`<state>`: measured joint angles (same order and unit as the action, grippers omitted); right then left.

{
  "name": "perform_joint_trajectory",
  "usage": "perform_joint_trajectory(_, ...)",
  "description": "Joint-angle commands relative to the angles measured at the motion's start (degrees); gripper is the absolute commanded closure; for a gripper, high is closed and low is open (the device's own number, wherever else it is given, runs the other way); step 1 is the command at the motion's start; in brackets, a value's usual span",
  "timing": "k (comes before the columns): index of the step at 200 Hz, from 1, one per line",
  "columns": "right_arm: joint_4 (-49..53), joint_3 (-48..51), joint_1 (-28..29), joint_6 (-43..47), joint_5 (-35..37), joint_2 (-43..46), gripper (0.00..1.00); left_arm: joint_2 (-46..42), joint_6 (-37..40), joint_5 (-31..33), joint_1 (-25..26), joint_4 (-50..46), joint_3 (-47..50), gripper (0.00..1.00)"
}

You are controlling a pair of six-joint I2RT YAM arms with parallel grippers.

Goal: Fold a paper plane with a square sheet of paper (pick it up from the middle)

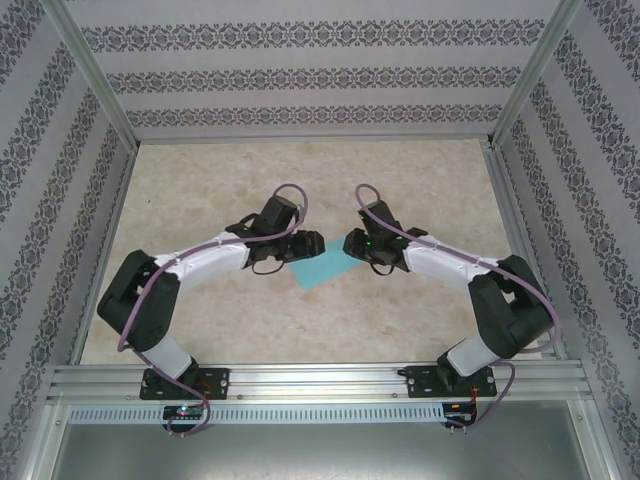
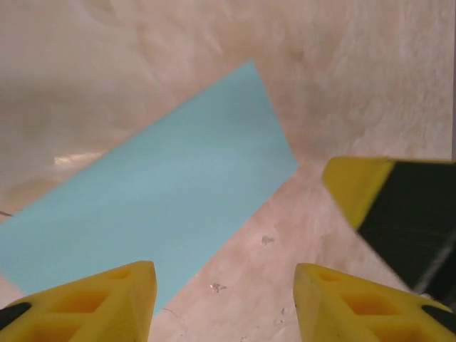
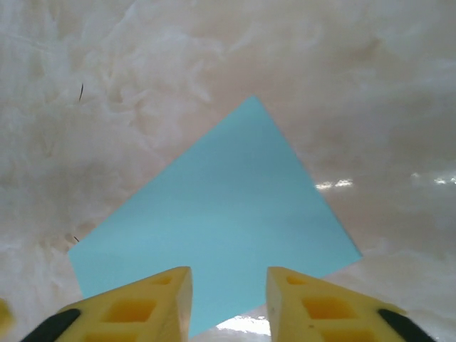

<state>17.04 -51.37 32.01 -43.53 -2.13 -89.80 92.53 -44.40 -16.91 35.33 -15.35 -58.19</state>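
The square sheet of paper (image 1: 322, 267) is plain turquoise and lies flat on the table between the two arms, one corner pointing away. It is folded in half into a rectangle, and a paper plane is out of view. My left gripper (image 1: 310, 243) hovers at the sheet's left upper edge. Its yellow fingers (image 2: 92, 303) are apart, one over the sheet, the other over bare table. My right gripper (image 1: 350, 243) is at the sheet's right upper corner. In the right wrist view its fingers (image 3: 142, 310) stand apart above the near edge of the sheet (image 3: 221, 206), with nothing held. The right gripper's fingertip (image 2: 399, 206) pokes into the left wrist view.
The beige marbled tabletop (image 1: 200, 190) is walled by patterned panels with aluminium posts (image 1: 95, 80). A metal rail (image 1: 320, 380) runs along the near edge where both arm bases are bolted. The two grippers face each other a short gap apart.
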Motion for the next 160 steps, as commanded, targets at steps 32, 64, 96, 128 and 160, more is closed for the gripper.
perform_joint_trajectory(32,12.07,-11.47,5.09,-5.9,11.61,-11.77,0.52,-6.42,5.62,7.73,-7.67,-11.8,1.87,0.37)
perform_joint_trajectory(64,14.88,-16.7,5.61,-6.31,13.99,-17.6,0.47,-9.04,6.07,8.14,-11.55,-12.05,4.75,0.28)
perform_joint_trajectory(96,15.31,-20.52,5.68,-3.92,13.35,-23.12,0.47,-10.05,5.4,8.8,-12.95,-12.33,5.7,0.22)
perform_joint_trajectory(128,6.67,-21.84,5.99,7.97,1.23,-27.11,0.47,-9.73,5.13,8.74,-13.96,-12.08,5.93,0.19)
perform_joint_trajectory(160,6.25,-24.74,7.42,19.39,-5.51,-28.86,0.47,-9.43,6.28,6.26,-13.97,-11.39,7.06,0.16)
